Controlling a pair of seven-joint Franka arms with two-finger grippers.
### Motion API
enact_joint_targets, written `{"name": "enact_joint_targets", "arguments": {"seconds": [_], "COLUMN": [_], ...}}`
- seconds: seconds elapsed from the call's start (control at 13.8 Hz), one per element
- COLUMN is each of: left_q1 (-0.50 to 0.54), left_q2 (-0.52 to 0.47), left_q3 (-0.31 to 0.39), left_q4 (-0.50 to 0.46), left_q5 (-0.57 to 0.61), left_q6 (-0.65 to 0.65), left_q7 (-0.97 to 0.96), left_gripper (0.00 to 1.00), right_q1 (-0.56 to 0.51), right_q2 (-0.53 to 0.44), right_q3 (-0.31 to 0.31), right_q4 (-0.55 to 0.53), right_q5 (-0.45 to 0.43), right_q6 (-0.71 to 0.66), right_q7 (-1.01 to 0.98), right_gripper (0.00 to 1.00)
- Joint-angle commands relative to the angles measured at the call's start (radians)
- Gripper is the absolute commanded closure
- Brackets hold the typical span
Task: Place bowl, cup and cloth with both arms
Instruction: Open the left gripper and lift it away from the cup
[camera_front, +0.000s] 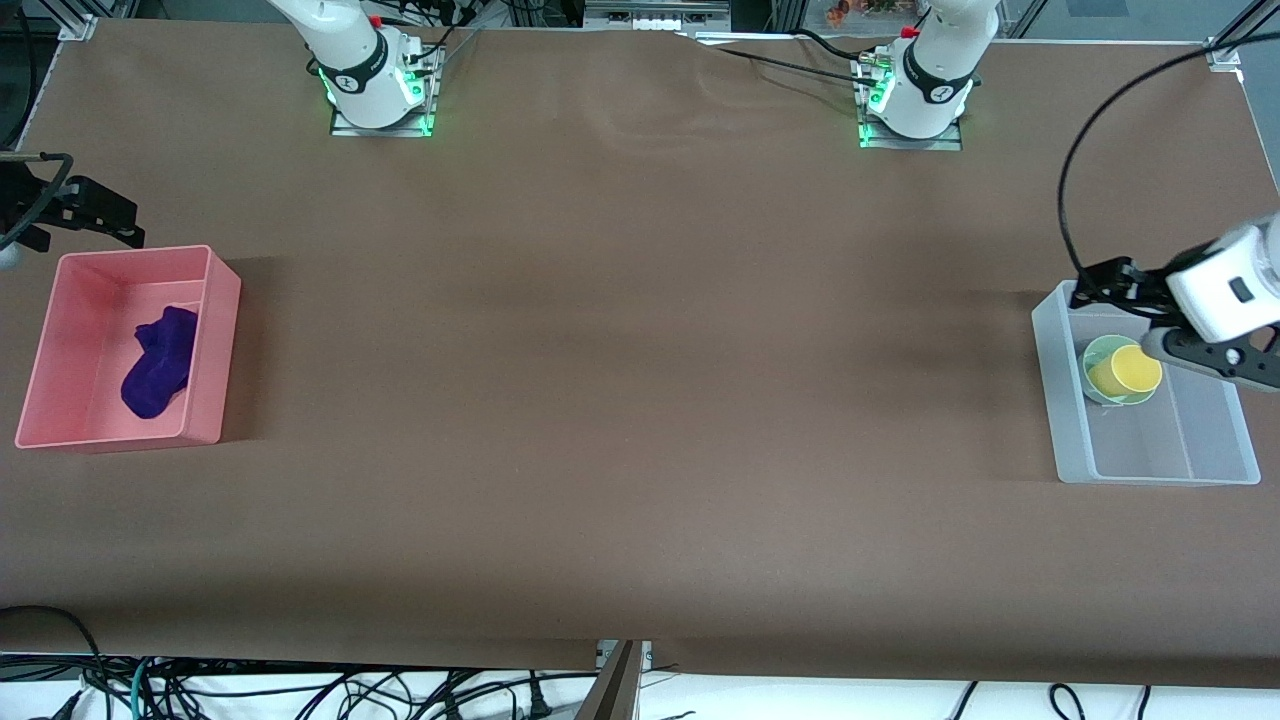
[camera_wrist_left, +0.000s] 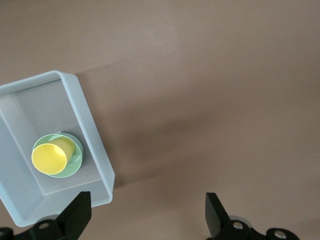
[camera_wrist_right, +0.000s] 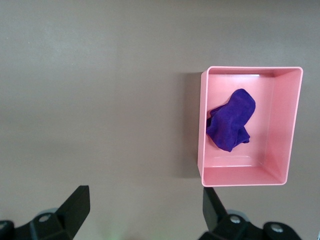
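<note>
The pale green bowl (camera_front: 1103, 372) sits in a clear plastic bin (camera_front: 1070, 400) at the left arm's end of the table. The yellow cup (camera_front: 1130, 370) rests tilted inside the bowl. Both show in the left wrist view, the bowl (camera_wrist_left: 75, 162) and the cup (camera_wrist_left: 50, 157). The purple-blue cloth (camera_front: 160, 362) lies crumpled in a pink bin (camera_front: 215, 340) at the right arm's end, and shows in the right wrist view (camera_wrist_right: 231, 120). My left gripper (camera_front: 1130, 312) is open and empty above the clear bin's rim. My right gripper (camera_front: 115, 222) is open and empty over the table beside the pink bin.
The brown table (camera_front: 640, 350) stretches between the two bins. The arm bases stand at the table's edge farthest from the front camera. Cables hang below the table's nearest edge. The clear bin's wall (camera_wrist_left: 95, 145) and the pink bin's rim (camera_wrist_right: 201, 125) lie well below the grippers.
</note>
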Motion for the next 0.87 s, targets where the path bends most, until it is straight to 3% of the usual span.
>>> {"name": "enact_joint_targets", "arguments": {"seconds": [0.0,0.14,0.29,0.79], "left_q1": [-0.202,-0.374,-0.469,-0.491], "left_q2": [-0.077,-0.167,-0.246,-0.266], "left_q3": [0.206,0.434,0.530,0.544], "left_q4": [-0.011,-0.128,-0.231,-0.264], "left_q5": [-0.065,-0.155,-0.168,-0.165], "left_q6": [0.020,0.158,0.191,0.183], "left_q7": [-0.073,-0.089,-0.105,-0.142], "left_gripper": [0.00,0.00,0.00,0.00], "right_q1": [-0.005,-0.005,-0.005,-0.007], "right_q2": [0.005,0.006,0.008,0.011], "right_q3": [0.006,0.006,0.006,0.003], "right_q4": [0.018,0.018,0.018,0.018], "right_q5": [0.013,0.013,0.011,0.011], "right_q6": [-0.008,-0.008,-0.008,-0.006], "right_q7": [0.010,0.010,0.008,0.010], "right_gripper": [0.00,0.00,0.00,0.00]}}
